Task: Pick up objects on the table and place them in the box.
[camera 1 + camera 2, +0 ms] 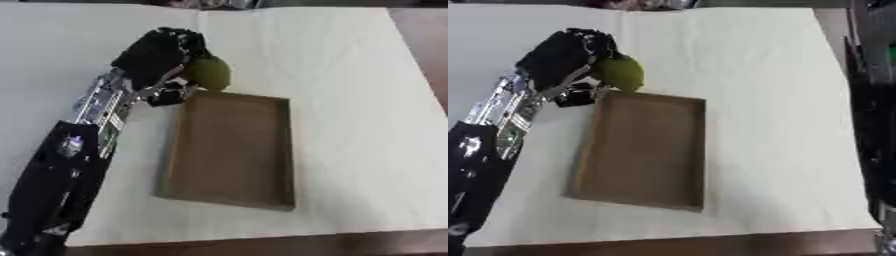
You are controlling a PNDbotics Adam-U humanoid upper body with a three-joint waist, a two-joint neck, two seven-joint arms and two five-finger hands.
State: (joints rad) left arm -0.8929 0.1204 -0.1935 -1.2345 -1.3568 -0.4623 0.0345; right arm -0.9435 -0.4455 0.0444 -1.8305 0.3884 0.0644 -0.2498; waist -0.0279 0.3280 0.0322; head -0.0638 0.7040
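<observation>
My left hand [162, 52] is curled round a round green fruit [210, 72] and holds it just above the far left corner of the brown box [179, 150]. The box is a shallow rectangular tray lying on the white table, and nothing shows inside it. My left arm comes in from the lower left. In the right eye view the same fruit [623, 72] shows against the hand [566, 52]. My right hand appears at the right edge of the right eye view.
The white tabletop [350, 75] spreads around the box. Its front edge runs along the bottom, with dark floor beyond the right edge. A dark upright structure [877, 100] stands off the table's right side.
</observation>
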